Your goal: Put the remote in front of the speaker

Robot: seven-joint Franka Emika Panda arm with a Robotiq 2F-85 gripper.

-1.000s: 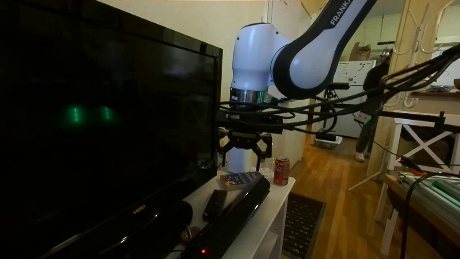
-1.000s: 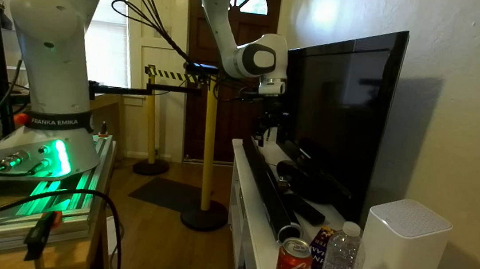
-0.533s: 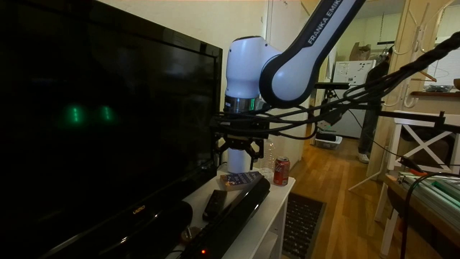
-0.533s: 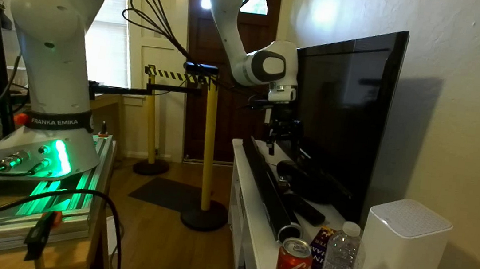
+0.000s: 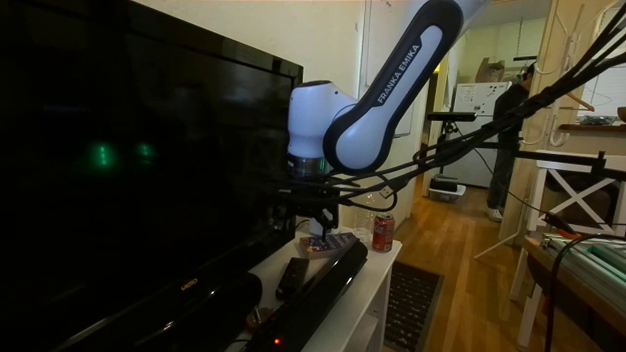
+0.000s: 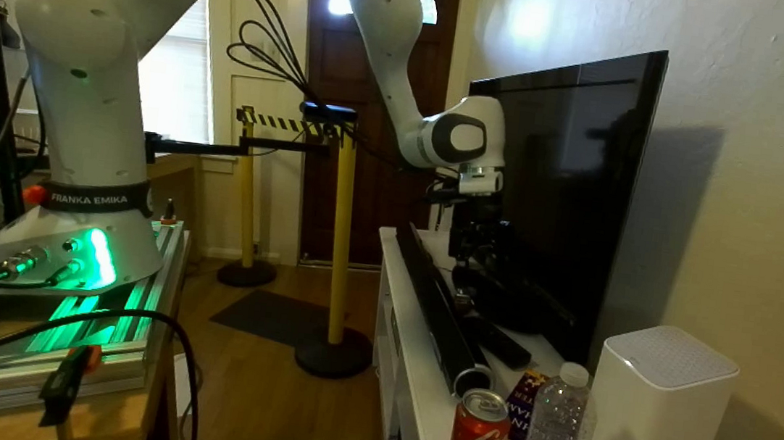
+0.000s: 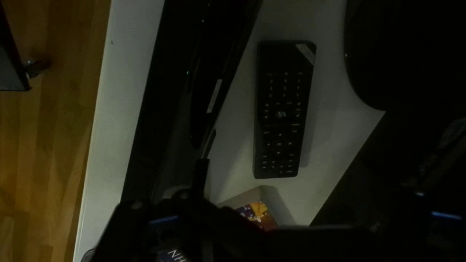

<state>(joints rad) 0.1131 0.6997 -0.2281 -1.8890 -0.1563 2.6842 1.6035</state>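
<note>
The remote [image 7: 282, 109] is slim and black and lies flat on the white stand, between the speaker and the TV base. It also shows in both exterior views [image 5: 292, 277] [image 6: 498, 343]. The speaker [image 5: 318, 298] is a long black bar along the stand, also in an exterior view [image 6: 438, 305] and in the wrist view [image 7: 156, 109]. My gripper [image 5: 302, 231] hangs above the stand close to the TV, pointing down, also in an exterior view [image 6: 481, 255]. Its fingers are apart with nothing between them. In the wrist view the right finger is lost in the dark.
The TV [image 5: 146, 171] stands close beside the gripper, on a black base [image 7: 382, 54]. A book [image 5: 325, 244], a red can [image 5: 383, 232], a clear bottle [image 6: 559, 412] and a white box [image 6: 659, 416] stand at one end. The white stand [image 7: 120, 54] has a narrow strip before the speaker.
My gripper has moved lower and along the stand toward the remote, closer to the TV. The wrist has also turned. The remote and speaker have not moved.
</note>
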